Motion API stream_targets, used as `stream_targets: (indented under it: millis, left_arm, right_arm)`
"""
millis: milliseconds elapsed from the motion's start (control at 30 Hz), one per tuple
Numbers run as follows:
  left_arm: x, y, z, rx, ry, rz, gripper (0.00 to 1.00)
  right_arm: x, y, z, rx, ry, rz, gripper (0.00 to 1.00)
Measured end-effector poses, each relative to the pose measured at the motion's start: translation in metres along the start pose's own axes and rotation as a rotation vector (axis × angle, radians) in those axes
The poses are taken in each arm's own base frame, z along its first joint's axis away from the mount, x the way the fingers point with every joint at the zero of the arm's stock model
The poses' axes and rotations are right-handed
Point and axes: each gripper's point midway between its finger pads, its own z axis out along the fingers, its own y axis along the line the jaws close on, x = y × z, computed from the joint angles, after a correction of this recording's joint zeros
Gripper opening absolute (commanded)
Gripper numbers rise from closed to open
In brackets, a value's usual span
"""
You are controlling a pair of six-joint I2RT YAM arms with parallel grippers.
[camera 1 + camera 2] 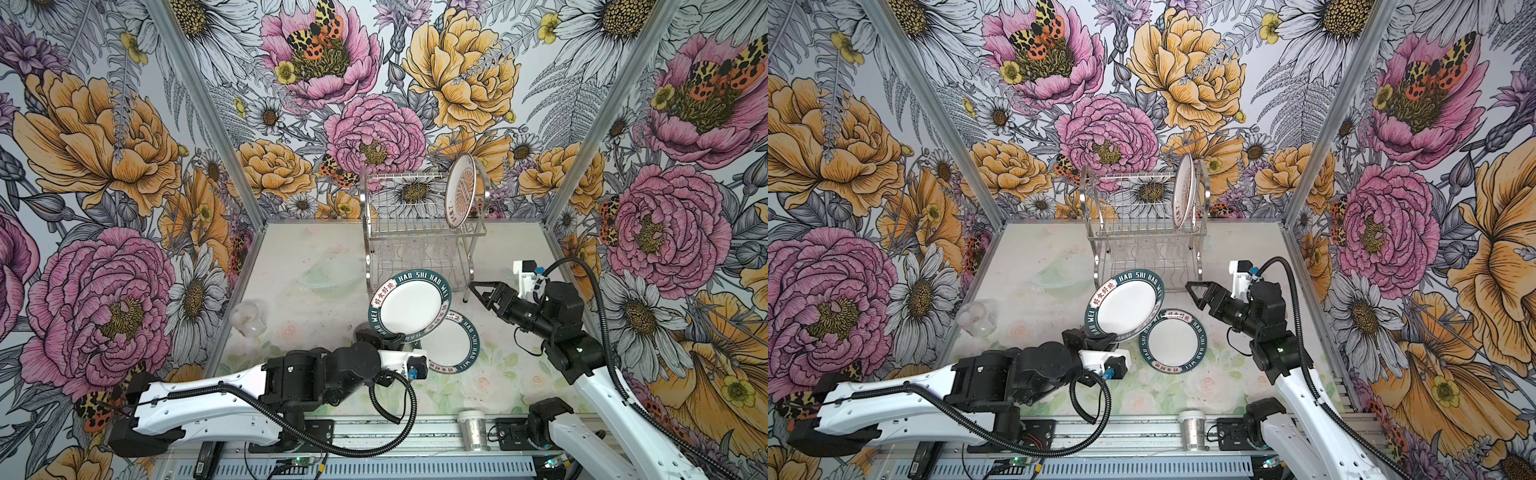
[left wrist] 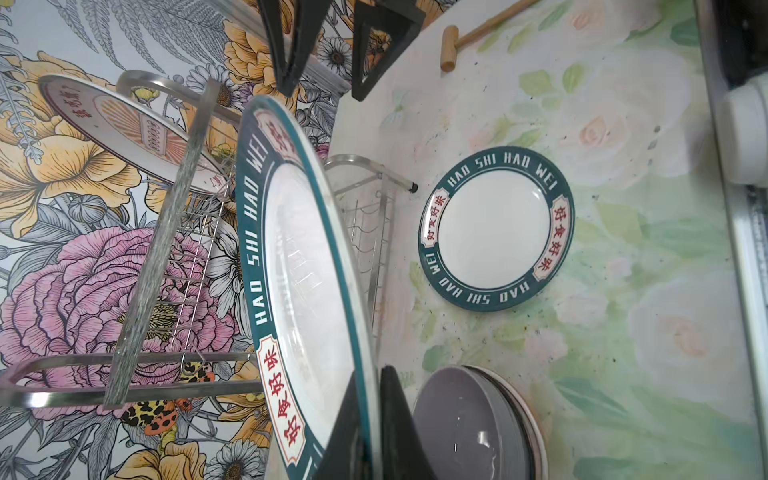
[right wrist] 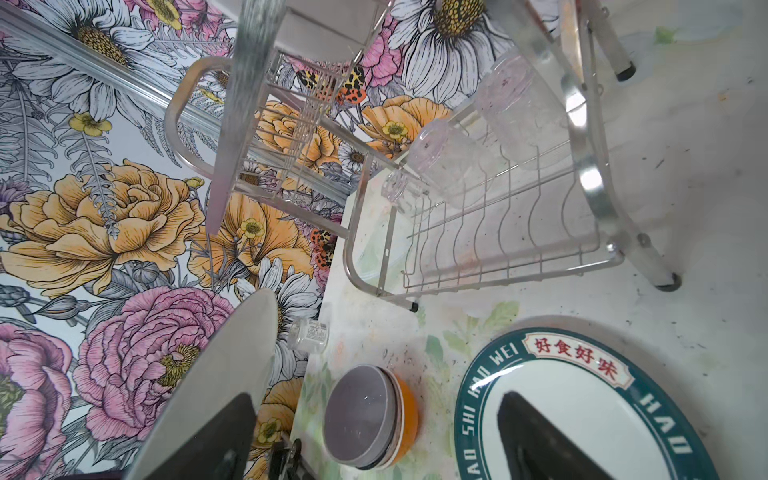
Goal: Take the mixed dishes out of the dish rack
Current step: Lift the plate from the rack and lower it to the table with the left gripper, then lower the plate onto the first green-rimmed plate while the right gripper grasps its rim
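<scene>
On the left part of the table a clear glass point(image 1: 249, 319) rests alone. The left pincer point(image 1: 388, 336) is closed on the near rim of a green-rimmed plate point(image 1: 409, 301) and holds it tilted above the table, in front of the dish rack. The wrist views show a stack of bowls point(image 3: 365, 415) on the table near this pincer, with the lavender one on top; in both top views the left arm hides it. A second green-rimmed plate point(image 1: 451, 343) lies flat on the table, just right of the held one and nearer. The rack stands at the far side of the table. On its upper shelf, at the right end, an orange plate point(image 1: 460, 191) stands on its edge, and on the lower shelf some small glasses point(image 3: 449, 166) are lying. The right pincer point(image 1: 478, 294) is wide apart and holds nothing; it hovers near the right rim of the held plate, not touching it. A silver cup point(image 1: 471, 430) with a white lid stands at the near edge.
</scene>
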Motion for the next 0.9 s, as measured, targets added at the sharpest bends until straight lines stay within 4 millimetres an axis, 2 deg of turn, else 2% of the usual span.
stream_targets:
  millis: [233,500,600,900]
  left_arm:
    - [0.031,-0.033,0.015,0.04,0.088,0.222,0.0]
    - [0.047,-0.053,0.036,0.024,0.133,0.412,0.0]
    - [0.047,-0.054,0.042,0.008,0.13,0.436,0.0]
    - [0.042,-0.033,0.049,-0.072,0.109,0.396,0.0]
  right_arm:
    - [0.021,-0.004,0.018,-0.017,0.16,0.062,0.77]
    - [0.045,0.003,0.036,-0.042,0.316,0.068,0.61]
    - [0.054,0.0,0.041,-0.032,0.355,0.074,0.58]
    - [0.072,-0.011,0.051,0.004,0.43,0.092,0.5]
